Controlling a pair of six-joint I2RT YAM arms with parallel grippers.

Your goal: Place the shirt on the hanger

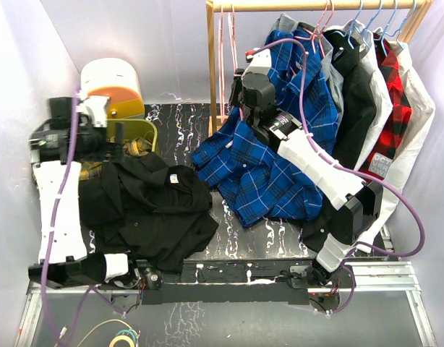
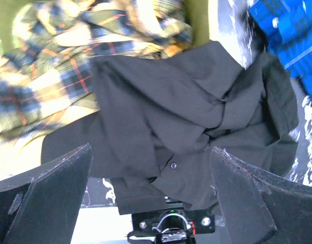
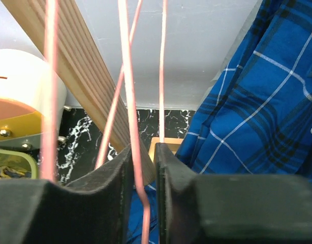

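No writing here can be read with any certainty. The white neck label (image 1: 180, 176) on the black shirt (image 1: 146, 210) is too small to make out. The pale print (image 1: 382, 160) on the grey patch (image 1: 423, 101) at the bottom of the red-and-black checked garment (perhaps starting "OFF") is blurred.

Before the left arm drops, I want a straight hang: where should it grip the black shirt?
Probably the collar, by its white label, coming down from above. The shirt lies in a crumpled heap with the collar uppermost at its far right corner, a firm exposed band; lifted there, the body should hang.
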